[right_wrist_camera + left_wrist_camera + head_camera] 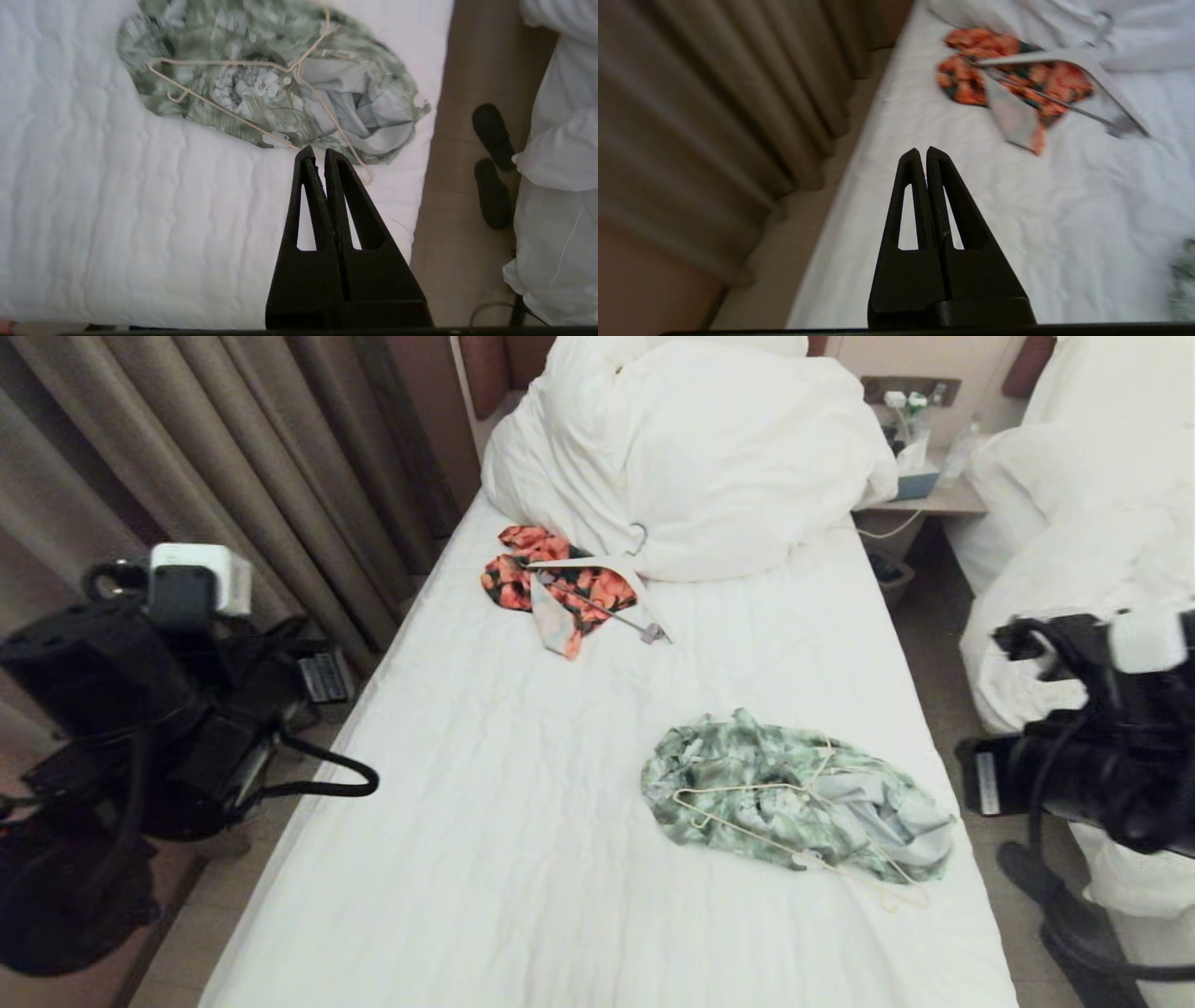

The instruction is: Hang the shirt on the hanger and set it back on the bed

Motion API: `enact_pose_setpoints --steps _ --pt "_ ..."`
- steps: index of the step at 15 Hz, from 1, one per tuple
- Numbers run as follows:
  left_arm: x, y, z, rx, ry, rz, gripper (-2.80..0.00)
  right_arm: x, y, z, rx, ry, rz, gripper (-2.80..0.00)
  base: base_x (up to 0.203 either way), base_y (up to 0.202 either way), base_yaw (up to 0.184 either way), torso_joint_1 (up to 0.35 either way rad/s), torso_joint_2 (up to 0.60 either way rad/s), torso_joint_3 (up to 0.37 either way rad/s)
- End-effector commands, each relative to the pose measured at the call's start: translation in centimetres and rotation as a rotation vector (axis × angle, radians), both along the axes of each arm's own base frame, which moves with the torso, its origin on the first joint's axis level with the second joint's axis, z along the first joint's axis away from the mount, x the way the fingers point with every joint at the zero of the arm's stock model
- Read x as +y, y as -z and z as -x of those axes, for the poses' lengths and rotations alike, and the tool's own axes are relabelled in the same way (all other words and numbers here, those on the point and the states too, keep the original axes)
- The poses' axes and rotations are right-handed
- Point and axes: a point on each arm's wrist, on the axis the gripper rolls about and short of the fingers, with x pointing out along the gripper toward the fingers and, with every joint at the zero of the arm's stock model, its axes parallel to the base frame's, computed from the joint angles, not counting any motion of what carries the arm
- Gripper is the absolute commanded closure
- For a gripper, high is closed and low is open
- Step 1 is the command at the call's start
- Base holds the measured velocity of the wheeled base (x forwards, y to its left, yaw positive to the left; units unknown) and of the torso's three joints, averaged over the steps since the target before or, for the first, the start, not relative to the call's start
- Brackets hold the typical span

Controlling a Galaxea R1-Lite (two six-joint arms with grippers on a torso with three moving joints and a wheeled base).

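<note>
Now both of your grippers are pulled clear of the bed (pixel 523 859), fingers pressed together and holding nothing.

Your shirt (pixel 747 775) lies crumpled near the bed's right edge, toward the foot, with the hanger (pixel 747 793) lying on top of it, one wire end poking out over the sheet toward the foot; you can see it is not threaded through the sleeves. Your left gripper (pixel 923 151) hangs over the bed's left edge, beside the curtain (pixel 187 457). Your right gripper (pixel 317 154) is drawn back well away from the shirt, up past the bed's right edge, not touching it. Farther up, by the bunched duvet (pixel 709 448), an orange garment (pixel 560 583) lies under a white hanger (pixel 607 569).
</note>
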Motion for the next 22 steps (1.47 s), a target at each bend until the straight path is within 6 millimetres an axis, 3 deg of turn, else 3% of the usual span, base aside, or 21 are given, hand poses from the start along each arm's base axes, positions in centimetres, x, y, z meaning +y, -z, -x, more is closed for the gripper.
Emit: enact_pose_setpoints --steps 1,4,6,9,11,13,15,17,21,22 --pt "2.7 -2.0 4.7 -0.108 -0.083 0.026 0.00 -2.3 -2.5 5.2 -0.142 0.001 -0.063 0.00 0.000 0.000 0.000 0.000 0.00 0.000" --pt "4.5 -4.5 12.1 -0.303 -0.166 0.054 0.00 -6.1 -3.8 12.0 -0.333 0.056 -0.126 0.00 0.000 0.000 0.000 0.000 0.00 0.000" --pt "5.3 -4.9 17.5 -0.410 -0.228 0.065 0.00 -8.0 -3.4 16.4 -0.445 0.109 -0.150 0.00 0.000 0.000 0.000 0.000 0.00 0.000" --pt "5.7 -3.0 25.0 -0.487 -0.277 0.074 0.00 -9.7 -1.1 22.3 -0.563 0.216 -0.154 0.00 0.000 0.000 0.000 0.000 0.00 0.000" --pt "5.6 -0.1 27.9 -0.424 -0.268 0.073 0.00 -9.8 0.9 24.4 -0.572 0.277 -0.135 0.00 0.000 0.000 0.000 0.000 0.00 0.000" --pt "5.5 3.5 29.0 -0.313 -0.219 0.066 0.00 -9.7 2.8 24.0 -0.516 0.306 -0.161 0.00 0.000 0.000 0.000 0.000 0.00 0.000" --pt "5.3 7.1 28.6 -0.215 -0.146 0.043 0.00 -9.6 3.1 23.9 -0.504 0.288 -0.153 0.00 0.000 0.000 0.000 0.000 0.00 0.000" --pt "5.2 9.5 28.2 -0.149 -0.080 0.022 0.00 -9.5 3.7 23.6 -0.474 0.225 -0.159 0.00 0.000 0.000 0.000 0.000 0.00 0.000" --pt "4.9 11.5 27.3 -0.068 0.057 -0.021 0.00 -9.0 8.8 21.8 -0.300 0.098 -0.199 0.00 0.000 0.000 0.000 0.000 0.00 0.000" --pt "4.8 11.8 27.2 -0.044 0.080 -0.037 0.00 -8.9 9.5 21.4 -0.323 0.080 -0.209 0.00 0.000 0.000 0.000 0.000 0.00 0.000"
